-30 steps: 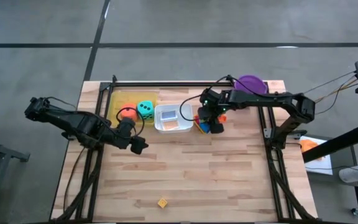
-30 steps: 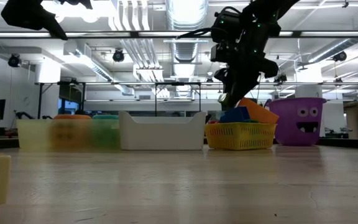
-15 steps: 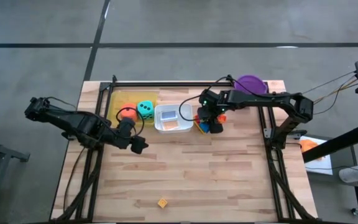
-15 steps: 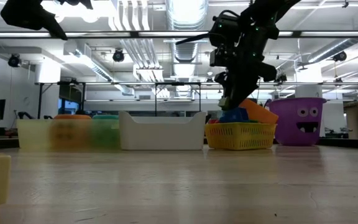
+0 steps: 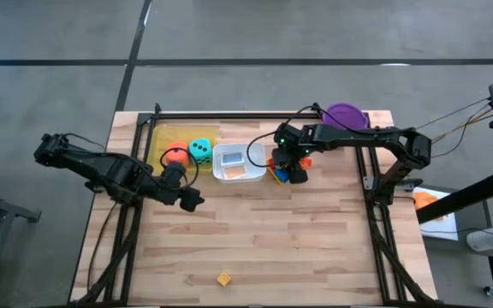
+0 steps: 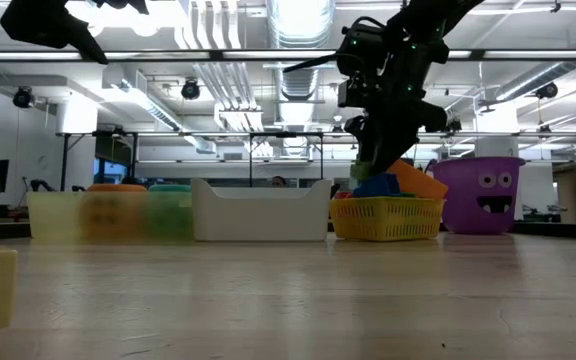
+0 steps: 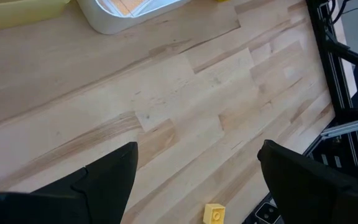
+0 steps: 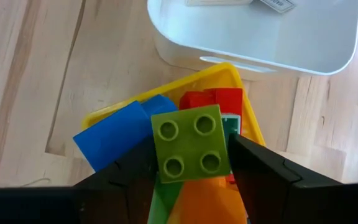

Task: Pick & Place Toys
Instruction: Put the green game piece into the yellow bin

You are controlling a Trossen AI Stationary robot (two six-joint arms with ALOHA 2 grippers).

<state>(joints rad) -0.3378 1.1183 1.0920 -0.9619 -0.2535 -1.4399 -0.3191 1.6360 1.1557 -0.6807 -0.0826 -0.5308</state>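
My right gripper hangs over the yellow basket of building blocks, opening around a lime-green four-stud block. Under it lie a blue block, a red block and an orange piece. My left gripper waits open above bare table near the left side. A lone yellow block lies near the table's front edge. The teal die and the orange die sit in the yellow tray. My right gripper is opening at two opposite side walls of the green block, one finger by each. The fingers come from above, slanting down. The block's studded top faces up toward the wrist, just over the pile in the basket; whether its underside rests on the pile, I cannot tell.
A white tray with flat cards stands between the yellow tray and the basket. The purple bucket stands at the far right corner. Bare wooden tabletop spans the middle and the near half.
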